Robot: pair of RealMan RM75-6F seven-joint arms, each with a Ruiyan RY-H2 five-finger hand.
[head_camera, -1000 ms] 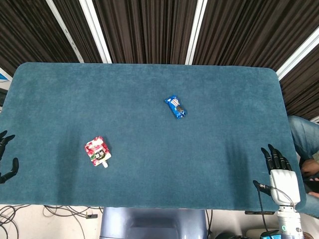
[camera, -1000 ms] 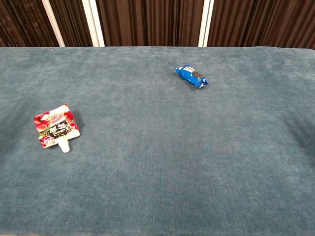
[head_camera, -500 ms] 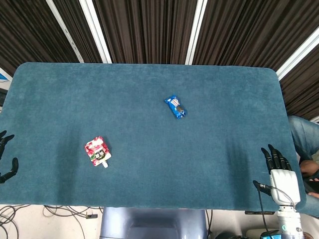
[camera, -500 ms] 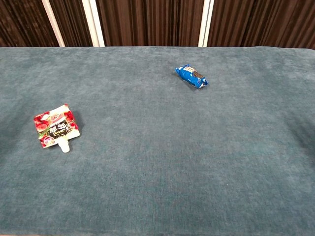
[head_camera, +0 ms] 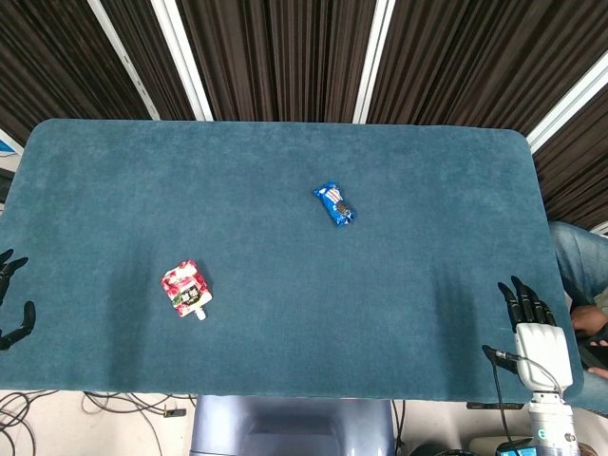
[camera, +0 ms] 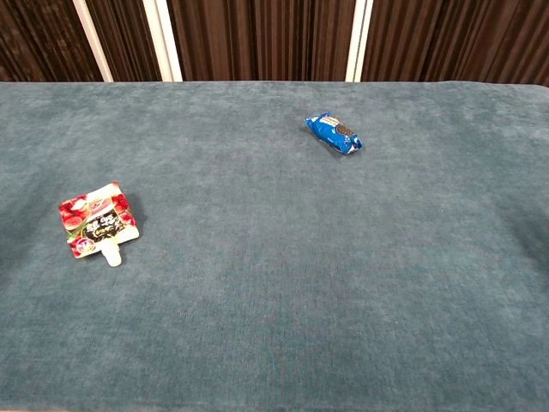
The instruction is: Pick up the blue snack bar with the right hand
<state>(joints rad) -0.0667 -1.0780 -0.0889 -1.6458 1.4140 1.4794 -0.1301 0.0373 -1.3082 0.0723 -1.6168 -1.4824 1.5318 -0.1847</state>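
Place: looked like a robot test room or lab, not a home.
Table (head_camera: 285,313): one wide top covered edge to edge in teal felt, rounded at its far corners.
Backdrop: dark pleated curtains (head_camera: 275,57) with white vertical rails (head_camera: 372,57) ran behind the far edge.
Floor: loose cables (head_camera: 57,408) lay below the near left corner.
Bystander: a jeans-clad leg (head_camera: 575,256) showed past the right edge.

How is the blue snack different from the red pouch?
The snack is blue and long; the pouch is red and white and squarish. The pouch has a white spout; the snack has none. The snack lies farther back and nearer the right hand. Both lie flat on the table, untouched.
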